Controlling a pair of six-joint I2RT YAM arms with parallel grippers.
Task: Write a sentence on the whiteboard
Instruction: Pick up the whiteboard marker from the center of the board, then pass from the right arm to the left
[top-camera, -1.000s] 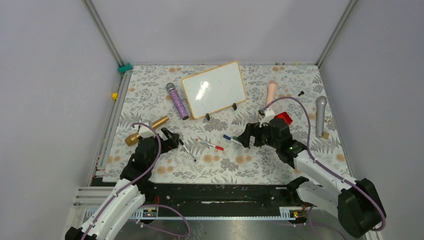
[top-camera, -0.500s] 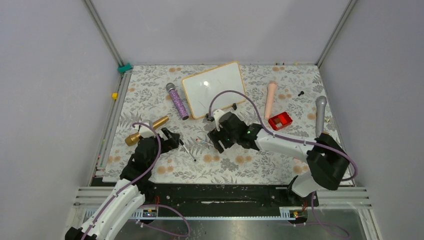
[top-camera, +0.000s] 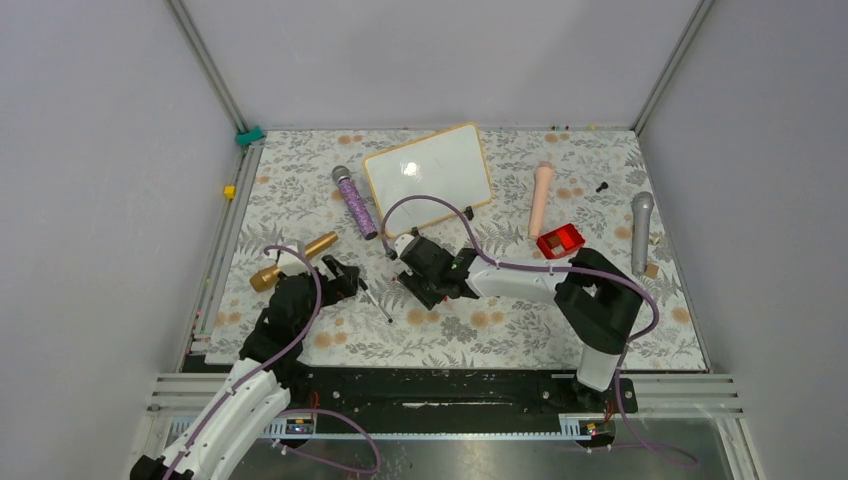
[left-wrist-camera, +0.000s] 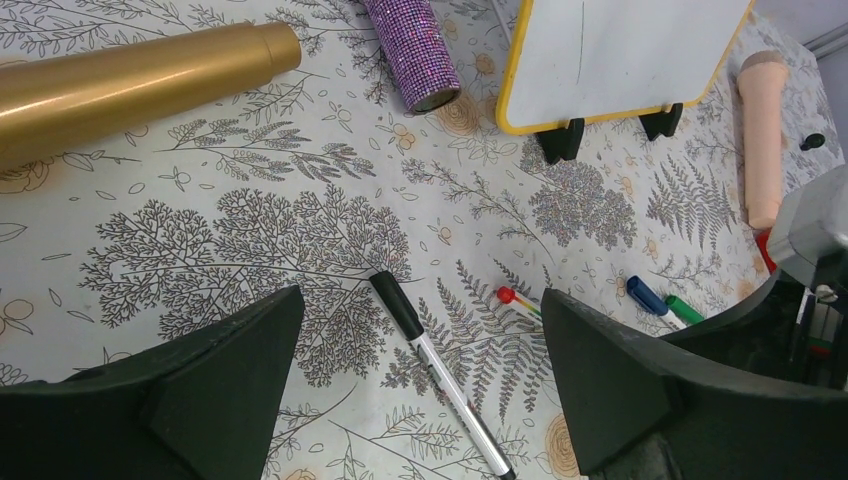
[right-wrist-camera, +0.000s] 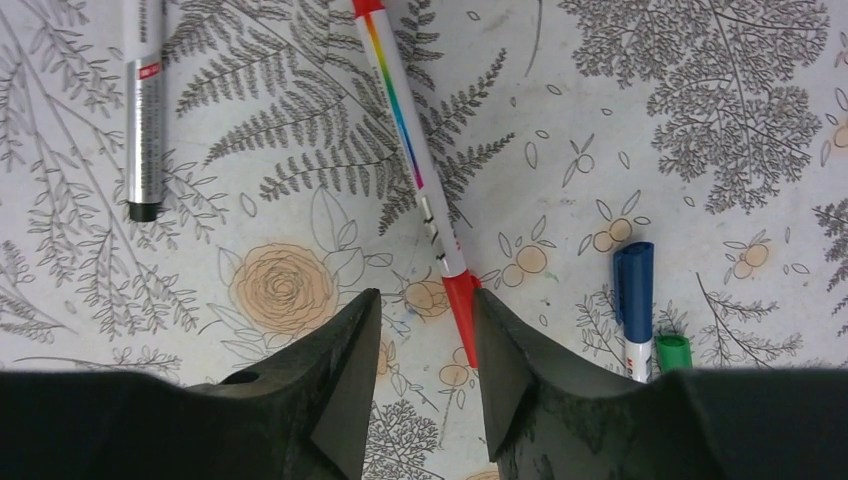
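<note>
Whiteboard (top-camera: 428, 178): stands at the far middle of the flowered table (top-camera: 300, 180), propped on two black clip feet (left-wrist-camera: 563, 140), with its glossy face turned to the near side; the right arm is close by its near edge.
Board face: white, with one faint thin stroke showing in the left wrist view (left-wrist-camera: 620, 50).
Right gripper (right-wrist-camera: 425, 350): reached across to the middle of the table, low over the cloth. Its fingers are half spread with a gap between them, and it is not pinching anything.
Red-ended marker (right-wrist-camera: 410, 140): white barrel with a rainbow stripe, lying flat. Its near red end sits in that gap, just beside one finger (right-wrist-camera: 505, 370) and apart from the other.
Left gripper (left-wrist-camera: 415, 370): on the near left, with its fingers spread wide and nothing held.
Black-capped marker (left-wrist-camera: 430, 360): lies flat on the cloth between the left fingers, touching neither.
Blue marker (right-wrist-camera: 632, 300) and green marker (right-wrist-camera: 673, 352): side by side, just right of the red-ended one.
Gold microphone (top-camera: 295, 260): on the cloth, left of the left gripper.
Purple glitter microphone (top-camera: 355, 202): just left of the board.
Peach microphone (top-camera: 541, 198): right of the board.
Red box (top-camera: 560, 241): near the peach microphone's near end.
Grey microphone (top-camera: 640, 230): at the far right edge.
</note>
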